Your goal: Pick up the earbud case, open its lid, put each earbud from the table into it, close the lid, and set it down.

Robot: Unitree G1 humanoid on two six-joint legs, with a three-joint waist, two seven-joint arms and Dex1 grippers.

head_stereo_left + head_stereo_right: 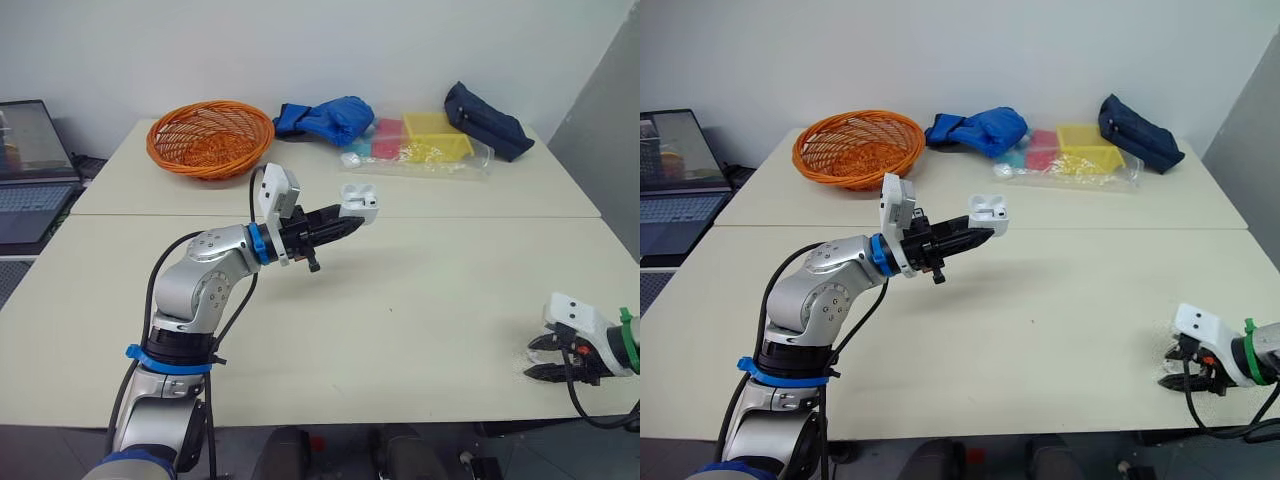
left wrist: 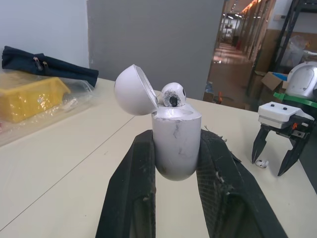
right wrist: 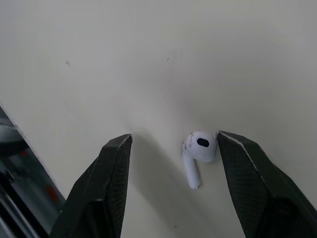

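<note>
Left end effector (image 1: 345,222) clamps white marbled earbud case (image 2: 176,148), lid (image 2: 134,90) open, one round-headed white earbud (image 2: 173,94) seated. Right end effector (image 3: 174,135), wide open, straddles loose white earbud (image 3: 195,156).

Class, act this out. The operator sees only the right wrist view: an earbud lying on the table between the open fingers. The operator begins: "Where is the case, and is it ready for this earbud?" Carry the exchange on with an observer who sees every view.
Observer: The left gripper holds the earbud case up off the table, about midway between left and right, with its lid swung open.
Operator: Is anything in it?
Observer: Yes, one earbud sits in it, its head standing out of the top.
Operator: What lies beyond the case?
Observer: An orange basket stands well behind it, farther from the robot.
</note>
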